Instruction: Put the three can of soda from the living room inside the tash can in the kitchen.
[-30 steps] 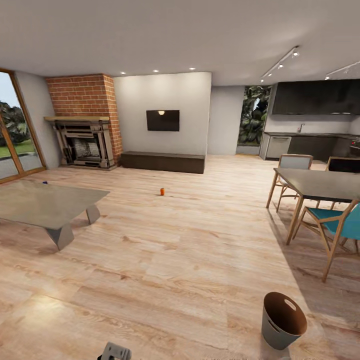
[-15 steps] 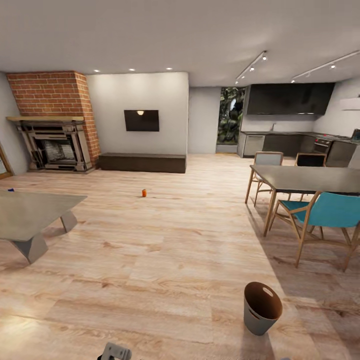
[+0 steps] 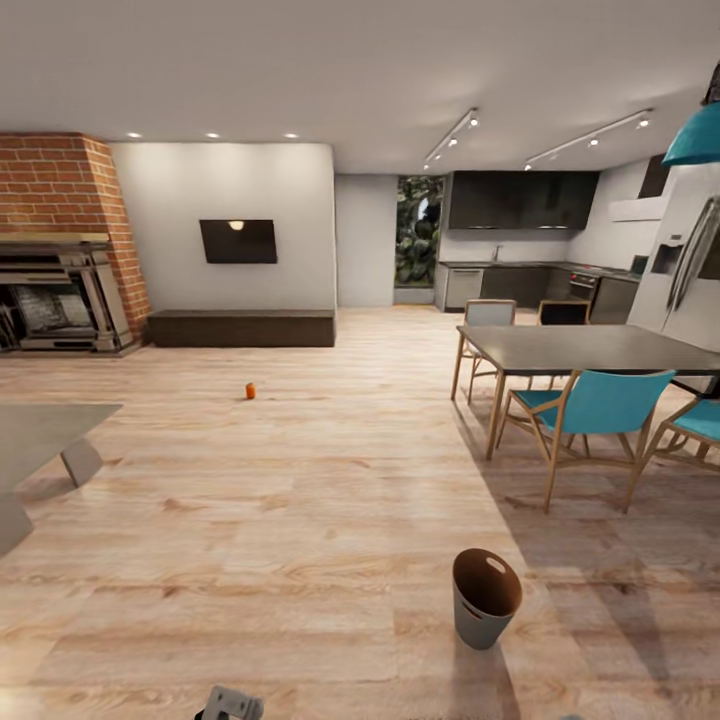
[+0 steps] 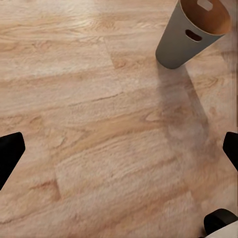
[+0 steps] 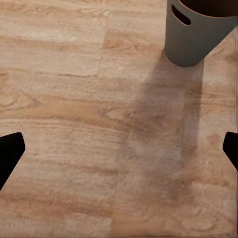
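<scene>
An orange-red soda can (image 3: 250,391) stands on the plank floor (image 3: 300,520) at centre left; the trash can (image 3: 485,597) waits lower right, both fingers spread wide, empty, ready to fetch

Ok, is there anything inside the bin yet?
The trash can shows only dark brown inner wall in the head view; no can is visible, but its bottom is hidden by the rim. The orange-red can stands on the floor.

A soda can (image 3: 250,391) stands on the floor (image 3: 300,520) far left of centre. The trash can (image 3: 485,598) stands near right, with the dining desk (image 3: 590,348) farther right behind it.
</scene>
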